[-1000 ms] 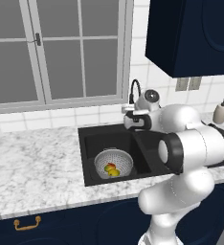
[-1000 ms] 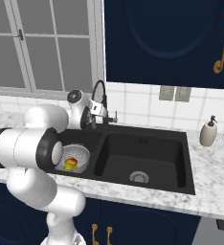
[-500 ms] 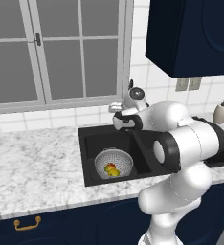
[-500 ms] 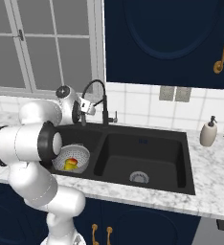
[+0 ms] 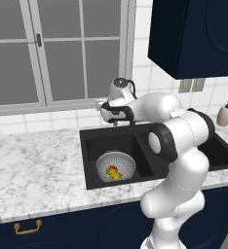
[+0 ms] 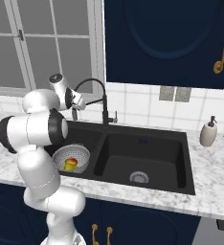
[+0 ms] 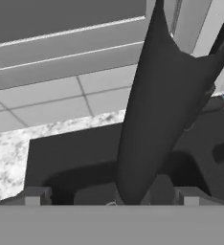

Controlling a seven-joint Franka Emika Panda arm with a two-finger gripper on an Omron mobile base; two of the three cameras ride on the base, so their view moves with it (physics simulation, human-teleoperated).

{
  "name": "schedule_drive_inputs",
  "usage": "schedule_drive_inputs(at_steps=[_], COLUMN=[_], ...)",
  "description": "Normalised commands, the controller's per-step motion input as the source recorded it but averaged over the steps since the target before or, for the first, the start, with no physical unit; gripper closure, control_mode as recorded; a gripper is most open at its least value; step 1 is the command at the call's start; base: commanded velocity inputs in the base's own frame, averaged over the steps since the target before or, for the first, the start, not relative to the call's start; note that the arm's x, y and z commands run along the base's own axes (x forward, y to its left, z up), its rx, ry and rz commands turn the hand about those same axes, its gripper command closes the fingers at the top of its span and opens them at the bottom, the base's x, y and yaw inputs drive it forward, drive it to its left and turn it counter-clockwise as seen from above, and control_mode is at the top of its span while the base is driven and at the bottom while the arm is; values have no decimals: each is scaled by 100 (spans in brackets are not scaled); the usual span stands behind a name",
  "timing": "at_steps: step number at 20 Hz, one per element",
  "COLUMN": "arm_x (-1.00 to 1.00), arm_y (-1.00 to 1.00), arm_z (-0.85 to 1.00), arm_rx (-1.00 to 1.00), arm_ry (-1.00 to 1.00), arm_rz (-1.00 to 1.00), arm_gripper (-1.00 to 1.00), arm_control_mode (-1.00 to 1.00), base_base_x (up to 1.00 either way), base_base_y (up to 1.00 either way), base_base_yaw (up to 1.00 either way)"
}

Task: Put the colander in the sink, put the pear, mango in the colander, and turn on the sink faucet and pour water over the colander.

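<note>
Silver colander (image 5: 116, 168) sits in the left bowl of the black sink (image 6: 147, 158), with yellow and red fruit (image 5: 113, 172) inside it. From the hand camera, the gripper (image 7: 111, 194) has its fingers wide apart with the dark faucet (image 7: 154, 110) right between them, and the right camera shows the faucet's tall curve (image 6: 92, 86).

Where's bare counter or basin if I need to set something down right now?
The marble counter left of the sink, below the window, is bare. The right basin holds nothing but its drain. The left basin is crowded: the colander with fruit sits there, with the open gripper and the faucet above. Right of the sink, the soap dispenser takes up counter.
</note>
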Motion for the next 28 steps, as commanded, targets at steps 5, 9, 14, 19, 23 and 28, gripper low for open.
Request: schedule_drive_inputs(at_steps=[5,9,14,19,23,28], arm_x=[38,37,53,55,39,-2], arm_y=[-14,-21,-10,-5,-8,-10], arm_z=[-9,-15,-11,-14,-17,-5], arm_rx=[0,0,0,0,0,0], arm_ry=[16,15,9,4,1,0], arm_rz=[0,0,0,0,0,0], arm_gripper=[-100,-100,-100,-100,-100,-100], arm_control_mode=[-100,-100,-100,-100,-100,-100], base_base_x=[0,0,0,0,0,0], base_base_y=[0,0,0,0,0,0], base_base_yaw=[0,0,0,0,0,0])
